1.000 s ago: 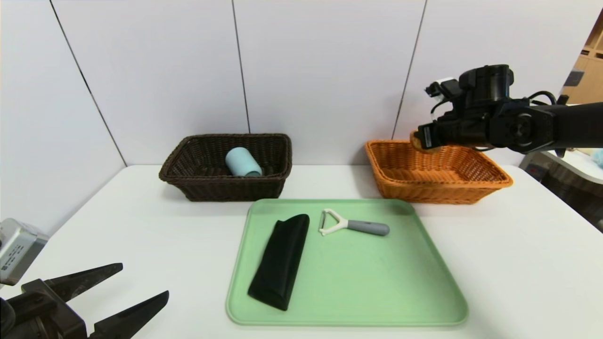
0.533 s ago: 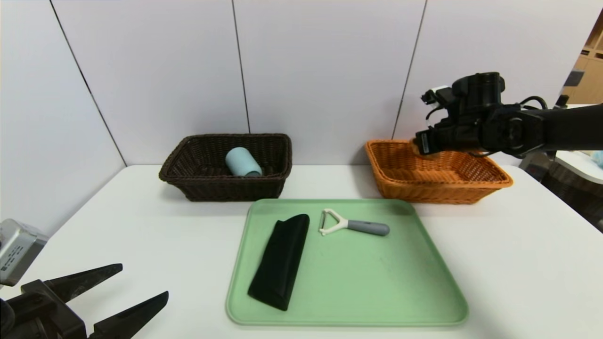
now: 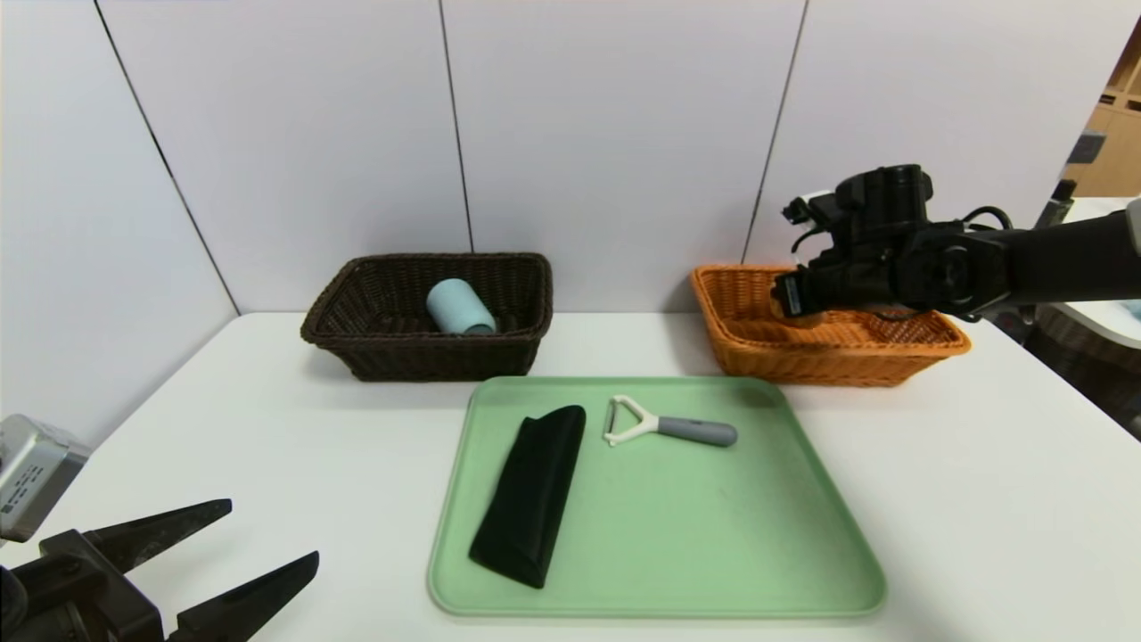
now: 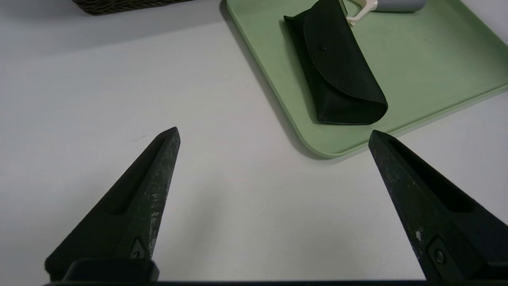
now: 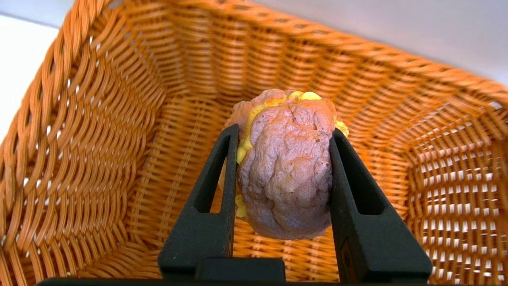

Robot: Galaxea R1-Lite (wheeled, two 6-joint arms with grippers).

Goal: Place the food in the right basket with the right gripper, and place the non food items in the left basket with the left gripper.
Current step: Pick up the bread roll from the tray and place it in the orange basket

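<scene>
Two wicker baskets stand at the far side of the white table (image 3: pixel 998 499) in the head view: the dark brown basket (image 3: pixel 357 334) on the left with the blue-grey cup (image 3: pixel 459 308) lying on its side inside, and the orange basket (image 3: pixel 847 357) on the right. Near them lies the green tray (image 3: pixel 695 553), bearing the black pouch (image 3: pixel 530 495) on its left part and the white peeler (image 3: pixel 664 426) with grey handle toward its far side. The right gripper (image 3: pixel 784 299) hangs over the orange basket's interior, its load mostly hidden behind the black wrist. The left gripper (image 3: pixel 267 535) sits at the near left corner, fingers spread wide and empty.

From the left wrist, the left gripper's (image 4: pixel 274 135) two fingers stand far apart above bare table, with the pouch (image 4: pixel 337 67) on the tray (image 4: pixel 436 67) beyond them and the peeler (image 4: pixel 365 8) just past it.

From the right wrist, the right gripper (image 5: pixel 283 135) clamps the pinkish-brown bun (image 5: pixel 287 174), yellow filling showing at its edge, held above the floor of the orange basket (image 5: pixel 99 139).
</scene>
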